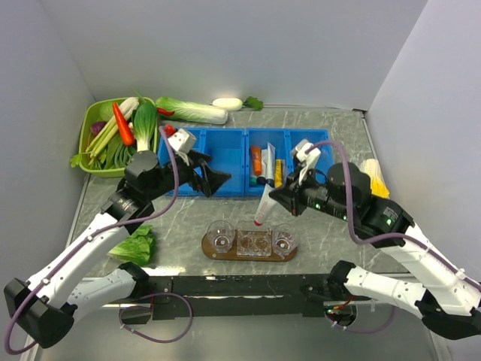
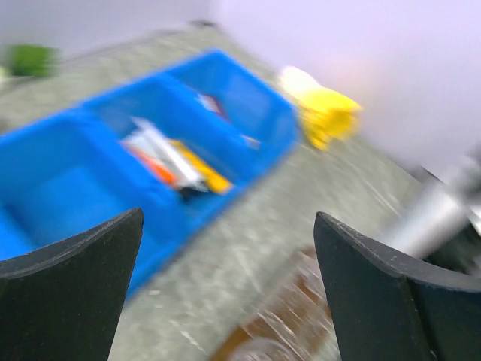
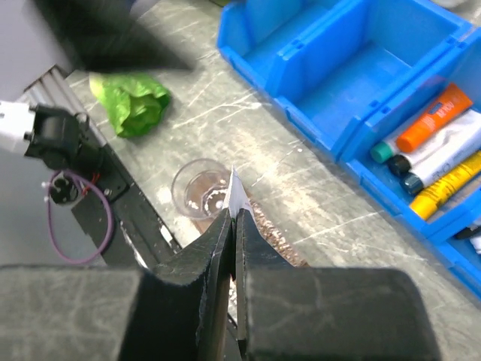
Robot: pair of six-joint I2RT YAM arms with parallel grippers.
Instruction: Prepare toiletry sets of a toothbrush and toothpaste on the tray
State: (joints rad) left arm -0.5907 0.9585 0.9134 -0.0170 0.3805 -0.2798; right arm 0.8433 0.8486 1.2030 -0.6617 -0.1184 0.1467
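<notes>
Gripping the flat crimped end of a soft white toothpaste tube (image 1: pixel 264 207), the right claw (image 1: pixel 275 194) is clenched on it. The tube hangs tilted, red cap down, over the far edge of the flat brown wooden tray (image 1: pixel 228 256). The tray lies on the grey marbled table (image 1: pixel 338 120) just beyond the arm bases and carries two clear cups (image 1: pixel 219 238). The left claw (image 1: pixel 216 181) is released, its fingers spread wide with nothing between them, at the near edge of the second compartment from the left of the blue plastic bins (image 1: pixel 225 150). An orange tube (image 1: pixel 256 159), a white tube (image 1: pixel 269 162) and a yellow tube (image 1: pixel 279 173) lie in the third compartment.
</notes>
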